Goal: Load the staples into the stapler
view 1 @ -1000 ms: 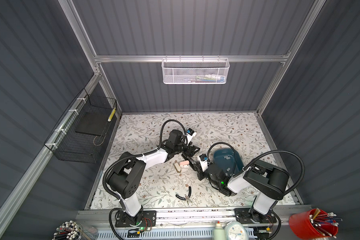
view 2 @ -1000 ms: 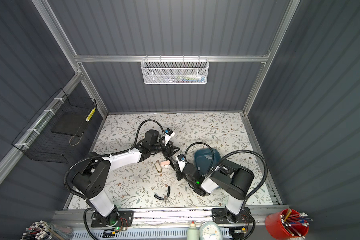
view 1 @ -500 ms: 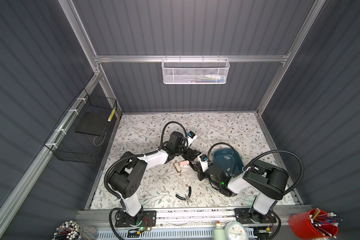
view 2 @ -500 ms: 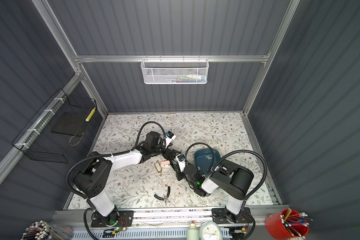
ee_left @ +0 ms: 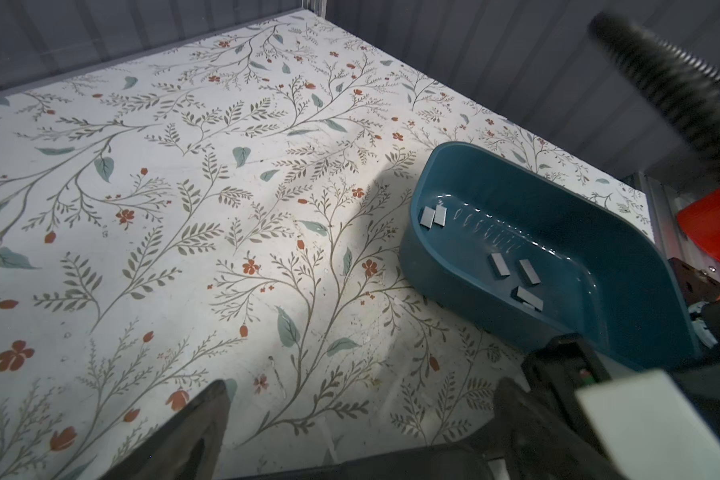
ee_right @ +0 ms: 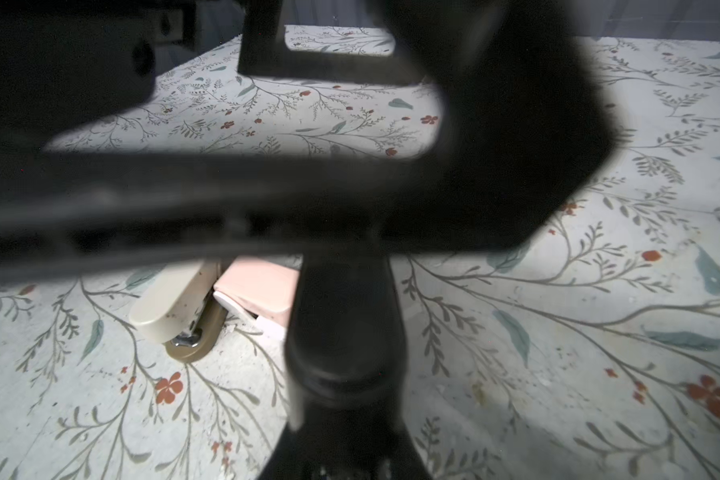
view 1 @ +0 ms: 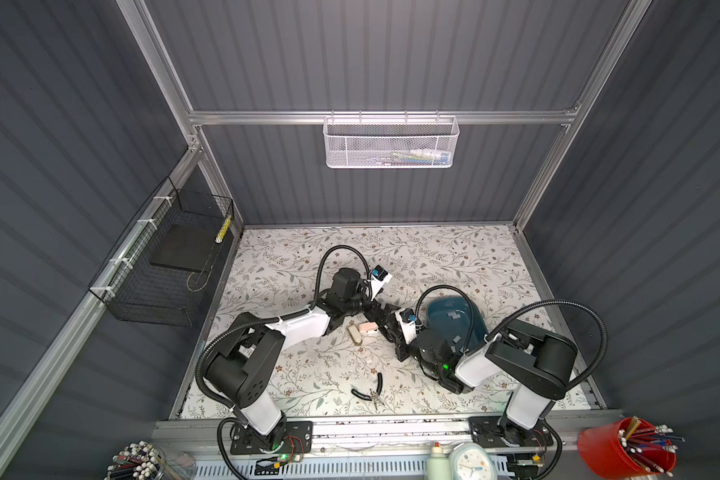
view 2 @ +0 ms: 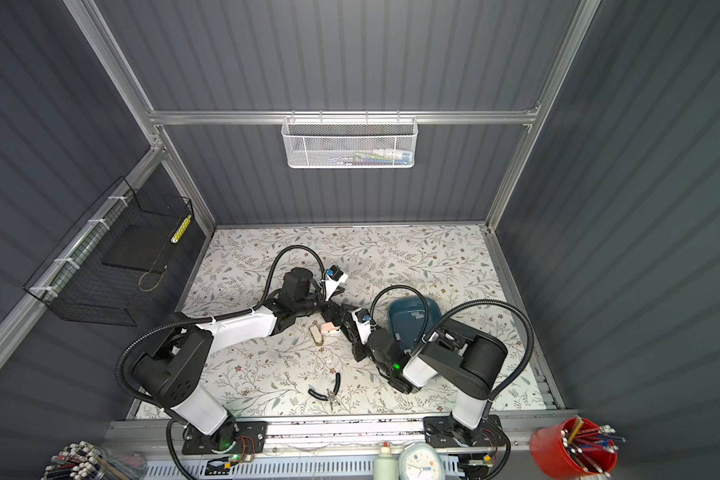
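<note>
The stapler (ee_right: 341, 324) is a black, blurred shape close to the lens in the right wrist view, rising from my right gripper (ee_right: 341, 419), which is shut on it. In both top views that right gripper (view 1: 393, 329) sits mid-table, just left of a teal tray (view 1: 476, 309). My left gripper (ee_left: 364, 390) is open wide around the black stapler, and it meets the right one (view 2: 344, 318) nose to nose. Several silver-grey staples (ee_left: 499, 266) lie loose in the tray (ee_left: 433, 266).
A beige stapler (ee_right: 171, 307) and a pink one (ee_right: 262, 286) lie side by side just left of the grippers (view 1: 362, 331). Black pliers (view 1: 371, 390) lie near the front edge. A black wire basket (view 1: 171, 266) hangs on the left wall, a white one (view 1: 391, 141) on the back wall.
My left gripper has opened wide and slid a little nearer the right gripper. The right arm has stayed still, shut as before.
</note>
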Motion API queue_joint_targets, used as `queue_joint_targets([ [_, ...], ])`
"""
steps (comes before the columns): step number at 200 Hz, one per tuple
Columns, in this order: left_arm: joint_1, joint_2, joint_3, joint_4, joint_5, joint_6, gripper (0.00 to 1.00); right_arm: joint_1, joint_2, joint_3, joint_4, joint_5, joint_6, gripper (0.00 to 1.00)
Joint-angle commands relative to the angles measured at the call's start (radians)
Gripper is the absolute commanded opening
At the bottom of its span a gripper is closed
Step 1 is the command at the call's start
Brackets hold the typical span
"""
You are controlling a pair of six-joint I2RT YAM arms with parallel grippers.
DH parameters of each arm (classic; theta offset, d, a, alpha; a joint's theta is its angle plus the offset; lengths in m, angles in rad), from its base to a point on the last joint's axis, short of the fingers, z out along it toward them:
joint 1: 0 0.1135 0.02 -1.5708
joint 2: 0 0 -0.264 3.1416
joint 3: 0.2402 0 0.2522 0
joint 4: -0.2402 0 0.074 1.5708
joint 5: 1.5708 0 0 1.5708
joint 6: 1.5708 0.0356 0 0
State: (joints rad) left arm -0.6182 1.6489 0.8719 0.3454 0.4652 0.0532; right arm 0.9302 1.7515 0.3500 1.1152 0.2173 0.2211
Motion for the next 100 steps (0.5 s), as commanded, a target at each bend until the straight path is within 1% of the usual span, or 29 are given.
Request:
queue_joint_targets([
  [1, 0.005, -0.02, -0.009, 0.033, 0.027, 0.005, 0.99, 0.002, 0.015, -0.006, 0.039, 0.021, -0.002, 0.0],
  [26, 0.005, -0.017, -0.009, 0.025, -0.018, 0.007, 0.99, 0.002, 0.016, -0.006, 0.04, 0.022, -0.001, 0.0],
  [38, 0.006, -0.009, 0.0, 0.01, -0.056, 0.001, 0.99, 0.002, 0.015, -0.008, 0.041, 0.021, 0.0, 0.0],
  [49, 0.006, 0.003, 0.015, -0.006, -0.121, -0.016, 0.99, 0.002, 0.013, -0.009, 0.042, 0.022, 0.0, 0.01],
  [54, 0.008, 0.008, 0.02, -0.016, -0.128, -0.022, 0.99, 0.002, 0.014, -0.009, 0.044, 0.021, 0.0, 0.02],
  [64, 0.009, 0.015, 0.029, -0.026, -0.209, -0.034, 0.99, 0.002, 0.013, -0.011, 0.045, 0.024, 0.0, 0.11],
  [74, 0.011, 0.017, 0.04, -0.044, -0.307, -0.073, 0.99, 0.002, 0.012, -0.013, 0.05, 0.024, 0.0, 0.24],
  [89, 0.014, -0.001, 0.052, -0.091, -0.405, -0.133, 0.99, 0.003, 0.002, -0.021, 0.053, 0.022, 0.0, 0.33],
  [100, 0.014, -0.028, 0.062, -0.146, -0.478, -0.209, 0.99, 0.004, -0.015, -0.032, 0.058, 0.024, 0.002, 0.38],
])
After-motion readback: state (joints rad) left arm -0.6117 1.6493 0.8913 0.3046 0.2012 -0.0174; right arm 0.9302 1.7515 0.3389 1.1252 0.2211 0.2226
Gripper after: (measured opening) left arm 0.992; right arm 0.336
